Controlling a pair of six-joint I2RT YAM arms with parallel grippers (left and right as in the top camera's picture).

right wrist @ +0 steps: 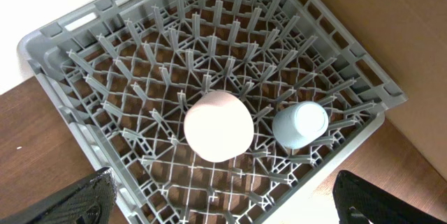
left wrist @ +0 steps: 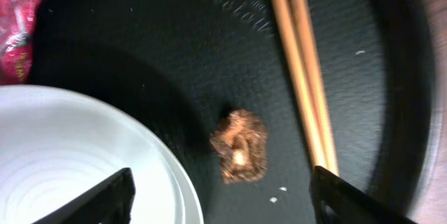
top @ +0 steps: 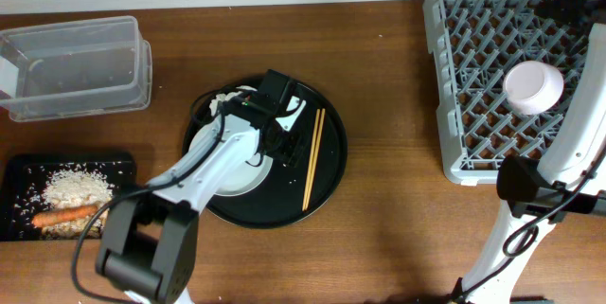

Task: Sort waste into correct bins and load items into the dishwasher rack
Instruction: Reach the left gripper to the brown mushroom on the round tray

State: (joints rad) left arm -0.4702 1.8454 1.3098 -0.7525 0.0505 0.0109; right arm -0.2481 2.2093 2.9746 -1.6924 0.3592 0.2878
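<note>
Left gripper (left wrist: 222, 181) is spread wide over the big round tray (left wrist: 174, 42), and the small brown lump (left wrist: 239, 146) sits right in the gap between its two fingers, not pinched by anything. The wrist shot is a bit blurry, so I honestly can't tell if the fingertips are touching the tray surface or just hanging above it. On one side of the lump is the white plate (left wrist: 70, 154), its rim close to the lump but not touching it. On the other side are the two chopsticks (left wrist: 297, 63), lying side by side on the tray. The red wrapper (left wrist: 21, 15) is crumpled up in the corner past the plate, also on the tray. From overhead, the left arm reaches across the plate to get there. Off to the left on the table, the flat black tray (top: 19, 167) has the rice scraps (top: 71, 186) and the carrot (top: 66, 216) in it, with the clear tub (top: 76, 67) just behind it. Right gripper (right wrist: 223, 182) hangs over the grey rack (right wrist: 105, 63) with its fingers wide apart, holding nothing. In the rack the bowl (right wrist: 218, 126) sits upside down among the pegs, and the blue cup (right wrist: 300, 125) is just beside it.
</note>
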